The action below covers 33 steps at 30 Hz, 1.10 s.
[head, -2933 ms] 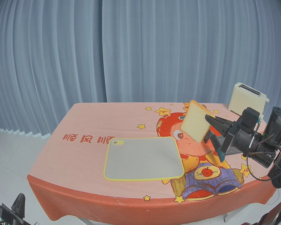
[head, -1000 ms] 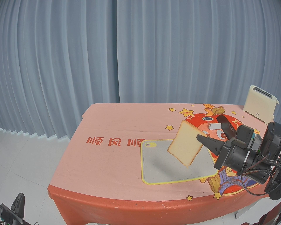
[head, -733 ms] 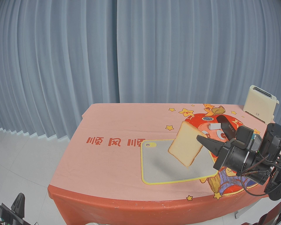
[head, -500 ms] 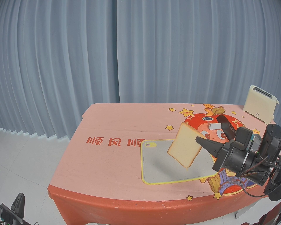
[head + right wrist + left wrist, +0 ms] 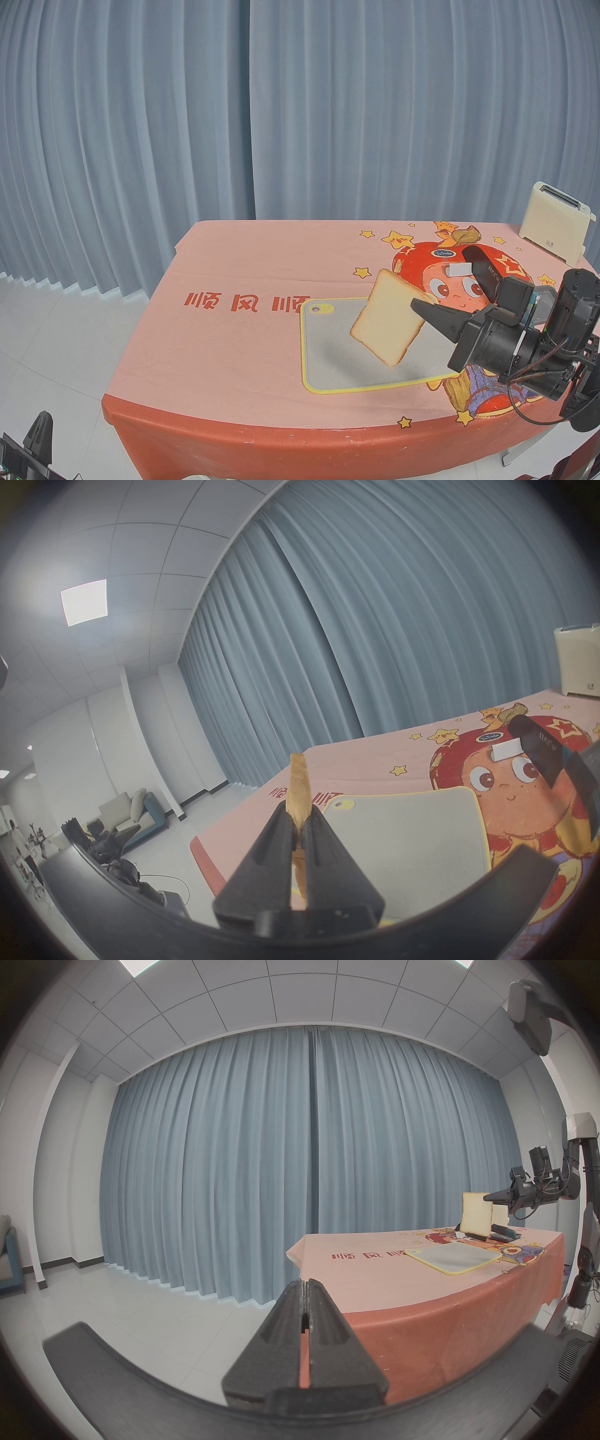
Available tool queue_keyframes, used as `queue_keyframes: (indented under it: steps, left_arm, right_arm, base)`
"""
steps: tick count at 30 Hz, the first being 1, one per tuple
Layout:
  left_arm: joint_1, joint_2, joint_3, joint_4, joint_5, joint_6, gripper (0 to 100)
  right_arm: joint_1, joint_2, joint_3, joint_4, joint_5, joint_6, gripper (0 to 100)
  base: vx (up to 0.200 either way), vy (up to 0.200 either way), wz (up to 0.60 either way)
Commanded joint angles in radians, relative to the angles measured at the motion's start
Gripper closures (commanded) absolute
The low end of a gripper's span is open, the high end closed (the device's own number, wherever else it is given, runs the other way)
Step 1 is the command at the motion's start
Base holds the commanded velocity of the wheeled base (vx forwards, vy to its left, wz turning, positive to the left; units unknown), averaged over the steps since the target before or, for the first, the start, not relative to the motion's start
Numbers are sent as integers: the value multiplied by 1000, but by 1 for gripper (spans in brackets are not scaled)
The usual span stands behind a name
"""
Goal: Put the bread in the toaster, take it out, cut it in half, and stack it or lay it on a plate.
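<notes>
- Gripping the bread [image 5: 384,319] by one edge with the right pincer [image 5: 420,307], slice tilted in the air.
- Beneath, cutting board [image 5: 337,365] flat on the worktop [image 5: 250,262].
- At the far right corner, toaster [image 5: 556,222].
- Left pincer [image 5: 304,1310] clenched empty, off beside the worktop.

Note the bread [image 5: 386,324] over the cutting board [image 5: 337,372]: a pale, matt, porous face with a darker tan crust edge. The cutting board itself looks like smooth, matt grey plastic with a yellow rim. Beneath the board, the tablecloth [image 5: 250,350] is matt printed cloth. Past the board's far right corner, the toaster [image 5: 556,228] has a smooth cream casing with a slight sheen. Behind the board, the curtain [image 5: 187,125] is pleated matt cloth. The right gripper [image 5: 417,307] is matt black, plastic by its look.
</notes>
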Motion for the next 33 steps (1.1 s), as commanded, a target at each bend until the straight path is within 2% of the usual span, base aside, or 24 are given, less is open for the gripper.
queue_keyframes:
  steps: [1, 3, 11, 27, 31, 33]
  left_arm:
    - [0, -11, 18, -1, 0, 0, 100]
    - [0, -11, 18, 1, 0, 0, 100]
    - [0, -9, 18, 7, 0, 0, 100]
    - [0, -9, 18, 7, 0, -2, 100]
    - [0, -9, 18, 7, 0, 0, 100]
    - [0, -9, 18, 7, 0, -2, 100]
  right_arm:
    - [2, 5, -5, -1, -3, 15, 100]
    - [2, 5, -14, -1, -3, 42, 100]
    - [-1, 5, -39, -1, -19, 91, 100]
    - [16, 92, -63, -2, -46, 101, 100]
    - [19, 127, -65, -2, -46, 133, 100]
    - [12, 153, -66, -2, -53, 133, 100]
  base:
    - [0, 0, 0]
    - [0, 0, 0]
    - [0, 0, 0]
    - [0, 0, 0]
    - [0, 0, 0]
    - [0, 0, 0]
